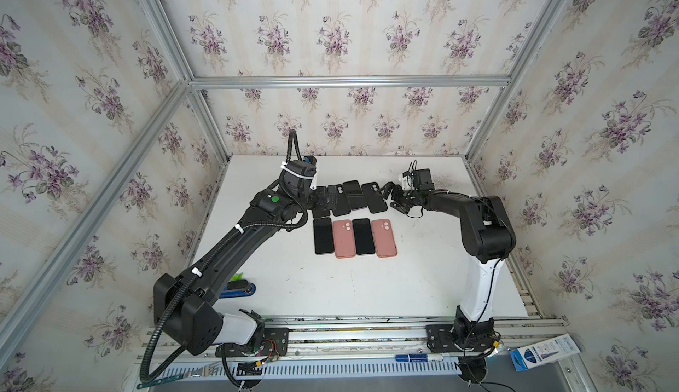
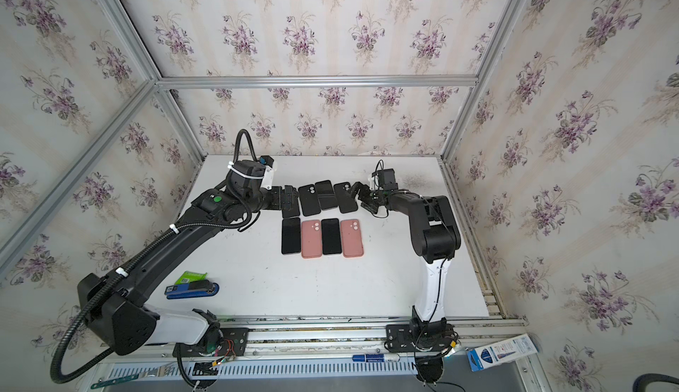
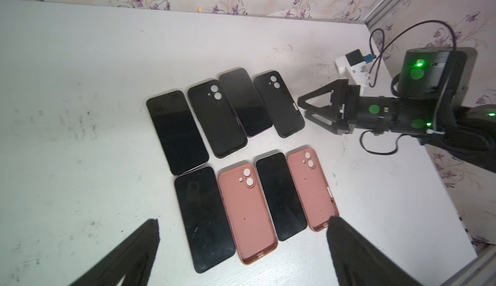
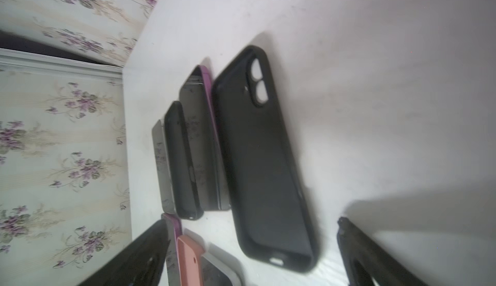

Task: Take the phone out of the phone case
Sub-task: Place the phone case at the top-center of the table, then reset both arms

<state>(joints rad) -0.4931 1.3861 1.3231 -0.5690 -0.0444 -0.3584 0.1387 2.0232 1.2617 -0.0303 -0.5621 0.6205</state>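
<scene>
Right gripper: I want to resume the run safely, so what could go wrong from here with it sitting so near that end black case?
1. The right gripper, open, has a fingertip right beside the end black case. A careless retreat could drag that case into the neighbouring phone lying tight against it.
2. The left gripper hangs open over the row's other end. It is well above the phones, but a low sweep might knock the end phone out of line.
</scene>
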